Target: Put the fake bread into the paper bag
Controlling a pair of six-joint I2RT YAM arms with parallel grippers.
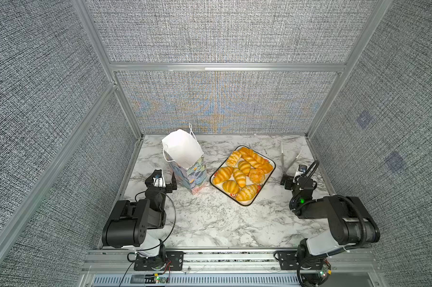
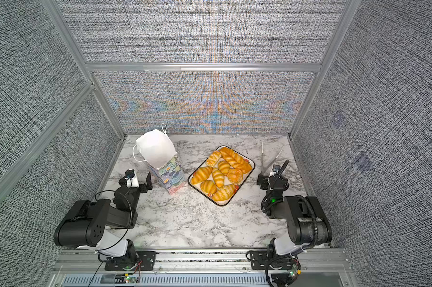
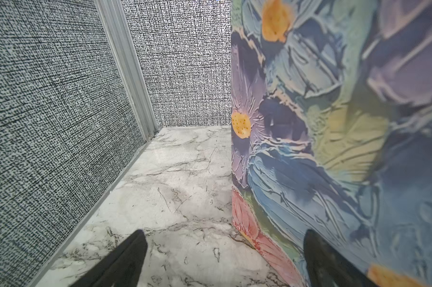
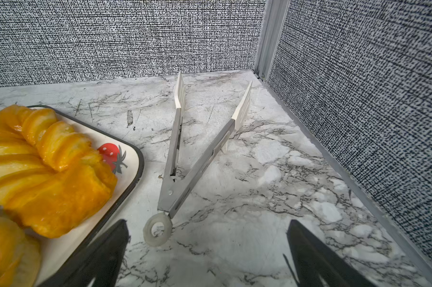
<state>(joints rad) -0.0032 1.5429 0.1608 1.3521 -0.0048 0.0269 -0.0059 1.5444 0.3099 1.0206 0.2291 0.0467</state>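
The fake bread (image 1: pixel 243 171) (image 2: pixel 221 171) is several glossy golden croissants and buns heaped on a strawberry-print tray (image 1: pixel 271 162) (image 2: pixel 252 162); its near pieces (image 4: pixel 48 174) fill one side of the right wrist view. The paper bag (image 1: pixel 185 156) (image 2: pixel 158 149) stands upright at the back left with its white mouth open, and its floral wall (image 3: pixel 334 124) fills half the left wrist view. My left gripper (image 1: pixel 164 175) (image 2: pixel 136 178) (image 3: pixel 225 236) is open, low beside the bag's base, with nothing between its fingers. My right gripper (image 1: pixel 290 176) (image 2: pixel 267 177) (image 4: pixel 207 223) is open and empty, right of the tray.
White-tipped metal tongs (image 1: pixel 288 161) (image 2: pixel 268 159) (image 4: pixel 175 154) lie spread on the marble table (image 1: pixel 210 223) just beyond my right gripper, ring end nearest it. Grey fabric walls with aluminium posts close in the back and both sides.
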